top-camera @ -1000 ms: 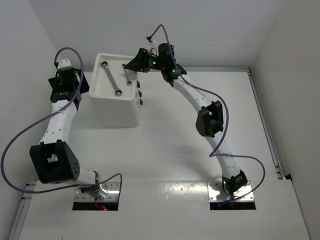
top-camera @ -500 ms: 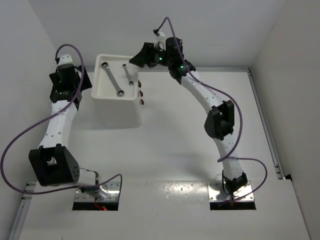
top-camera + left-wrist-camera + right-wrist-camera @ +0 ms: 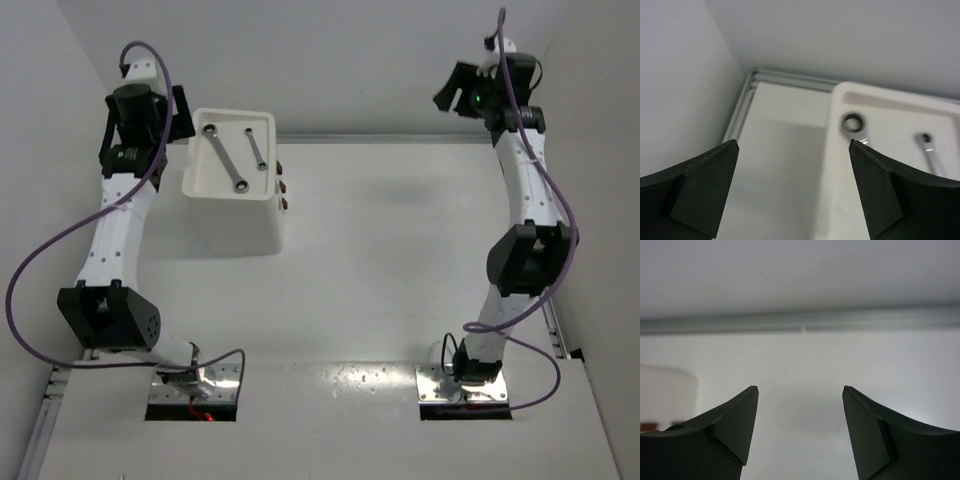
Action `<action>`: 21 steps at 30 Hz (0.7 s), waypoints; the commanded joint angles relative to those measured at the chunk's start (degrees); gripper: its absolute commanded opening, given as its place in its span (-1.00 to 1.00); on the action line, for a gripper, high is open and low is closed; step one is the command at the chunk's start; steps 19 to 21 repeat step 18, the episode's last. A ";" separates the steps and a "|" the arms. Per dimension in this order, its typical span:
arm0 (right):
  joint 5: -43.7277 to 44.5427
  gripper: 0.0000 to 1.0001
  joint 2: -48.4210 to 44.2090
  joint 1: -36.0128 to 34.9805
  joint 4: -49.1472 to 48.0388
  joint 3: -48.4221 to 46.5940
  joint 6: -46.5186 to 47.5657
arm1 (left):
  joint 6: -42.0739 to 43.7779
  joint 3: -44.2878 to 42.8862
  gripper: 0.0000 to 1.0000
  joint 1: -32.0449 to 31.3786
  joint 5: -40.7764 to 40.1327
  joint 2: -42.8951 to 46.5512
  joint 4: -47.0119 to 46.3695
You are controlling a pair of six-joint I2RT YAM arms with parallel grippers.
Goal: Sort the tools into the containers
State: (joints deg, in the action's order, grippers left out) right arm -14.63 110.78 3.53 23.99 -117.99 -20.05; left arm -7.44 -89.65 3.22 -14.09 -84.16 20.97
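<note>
The white drawer unit (image 3: 232, 215) stands at the back left, with three dark-red knobs (image 3: 281, 186) on its right side. Two silver wrenches lie in its top tray (image 3: 200, 185): a long one (image 3: 225, 157) and a shorter one (image 3: 256, 148). My left gripper (image 3: 186, 118) hovers open beside the unit's left back corner. In the left wrist view (image 3: 792, 145) nothing is between its fingers, and the tray rim (image 3: 840, 97) and both wrench heads (image 3: 855, 122) (image 3: 926, 140) show. My right gripper (image 3: 452, 92) is raised at the far right back, open and empty (image 3: 800, 390).
A metal rail (image 3: 400, 137) runs along the table's back edge under the wall, and another rail (image 3: 532, 262) follows the right side. The left wall stands close behind the left arm. The drawer unit shows blurred at the left edge of the right wrist view (image 3: 665, 390).
The right gripper opened over the tray, left the shorter wrench there, then swung up and far to the right. The left arm stretched up and back beside the drawer unit.
</note>
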 commanded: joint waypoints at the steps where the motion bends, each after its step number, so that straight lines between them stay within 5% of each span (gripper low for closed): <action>1: 0.57 0.38 -3.45 0.25 8.89 10.39 11.25 | 3.74 -10.42 1.00 -4.62 6.96 -5.38 7.12; 7: 1.10 0.41 -8.82 3.33 3.62 25.86 12.85 | -3.88 -11.52 1.00 -1.83 10.83 -10.15 9.27; 21: -0.13 0.44 -11.82 7.37 2.56 29.92 12.23 | -3.10 -11.43 1.00 -0.50 7.14 -10.32 8.74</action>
